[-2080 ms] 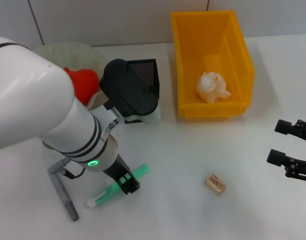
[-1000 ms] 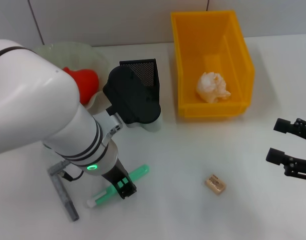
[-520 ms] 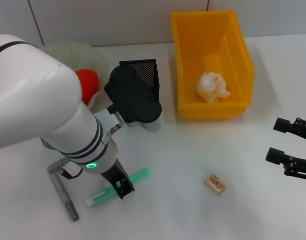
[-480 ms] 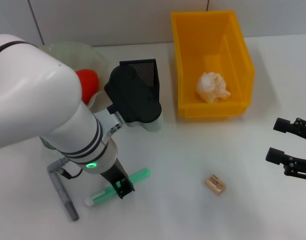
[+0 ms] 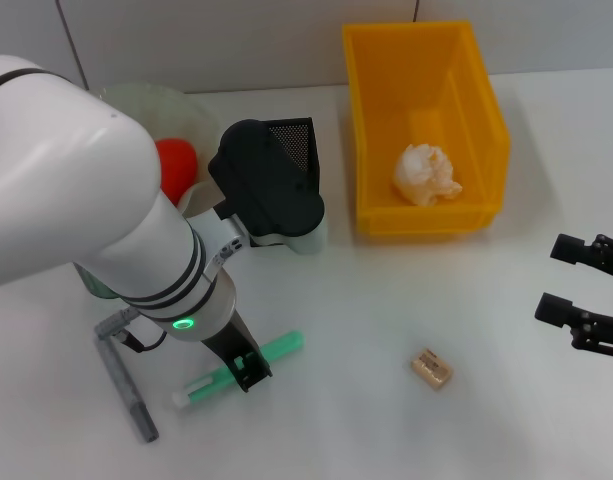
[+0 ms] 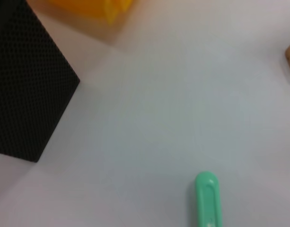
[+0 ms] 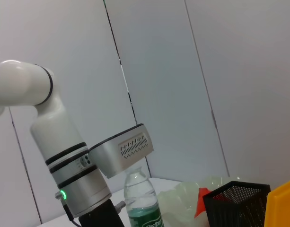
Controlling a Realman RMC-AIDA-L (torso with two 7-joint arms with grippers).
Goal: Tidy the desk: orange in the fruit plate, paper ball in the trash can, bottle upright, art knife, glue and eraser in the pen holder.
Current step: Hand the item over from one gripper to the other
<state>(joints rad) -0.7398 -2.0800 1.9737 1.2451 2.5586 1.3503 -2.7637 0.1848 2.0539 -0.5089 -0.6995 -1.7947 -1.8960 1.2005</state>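
Head view: left claw down on the slender mint-green glue stick lying on the white table; grip unclear, cannot tell. Grey metal art knife rod just beside it, tan eraser block well apart. Black mesh pen holder beyond. Done, by the look: crumpled white paper ball in yellow trash can, red-orange orange in pale green fruit plate, clear bottle upright. Right claw idle, fingers spread, empty.
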